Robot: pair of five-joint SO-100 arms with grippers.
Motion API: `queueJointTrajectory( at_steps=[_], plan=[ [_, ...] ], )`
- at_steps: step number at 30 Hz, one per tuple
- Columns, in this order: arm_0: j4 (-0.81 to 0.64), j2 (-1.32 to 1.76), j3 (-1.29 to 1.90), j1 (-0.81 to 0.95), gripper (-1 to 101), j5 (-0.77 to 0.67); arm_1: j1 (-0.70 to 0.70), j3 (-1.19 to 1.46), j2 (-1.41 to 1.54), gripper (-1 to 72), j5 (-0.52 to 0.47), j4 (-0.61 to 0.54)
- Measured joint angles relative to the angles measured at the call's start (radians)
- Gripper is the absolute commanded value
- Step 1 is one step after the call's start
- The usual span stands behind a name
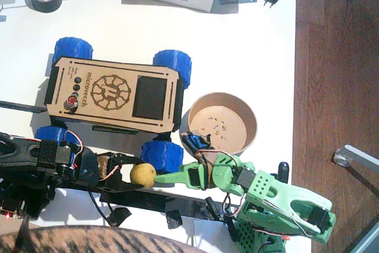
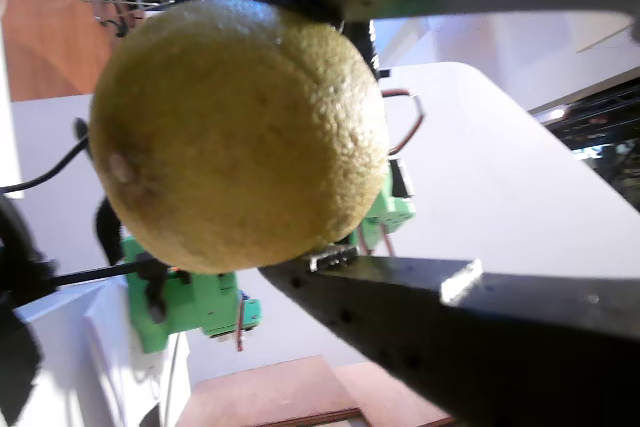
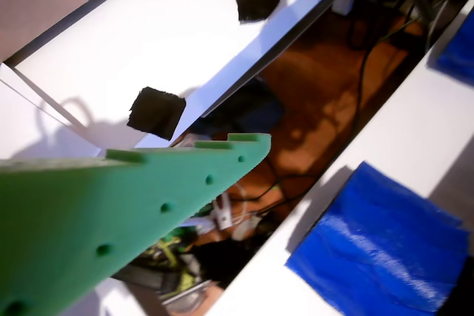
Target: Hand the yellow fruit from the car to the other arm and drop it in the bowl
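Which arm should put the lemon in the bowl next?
Probably the right, green arm. Its claw points at the lemon held by the left black claw, and the bowl sits just beyond its wrist.

The fruit (image 1: 143, 173) is dull yellow with a finely pitted skin, held against the black of the left gripper (image 1: 127, 173) and facing the light green right gripper (image 1: 169, 178), whose arm carries red wires. The car (image 1: 112, 94) is pale wood edged in black, with a dark engraved round emblem, a black panel and bright blue wheels. The bowl (image 1: 244, 112) is tan with small dark specks inside, on a white bench (image 1: 249, 51) beside reddish-brown floor.
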Motion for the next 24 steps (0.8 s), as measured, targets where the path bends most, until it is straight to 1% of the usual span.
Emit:
queueJointTrajectory(
  at_steps=[9,14,19,24],
  plan=[
    [0.002,-0.002,0.011,-0.002,0,-0.005,0.0,-0.04,-0.109,39.3,-0.021,-0.051],
    [0.002,-0.002,0.012,-0.002,0,-0.005,0.002,-0.041,-0.117,39.1,-0.052,-0.083],
    [0.003,-0.002,0.012,-0.002,0,-0.005,0.002,-0.046,-0.13,38.6,-0.063,-0.103],
    [0.003,0.0,0.012,-0.002,0,-0.005,0.002,-0.055,-0.132,37.6,-0.077,-0.103]
  ],
)
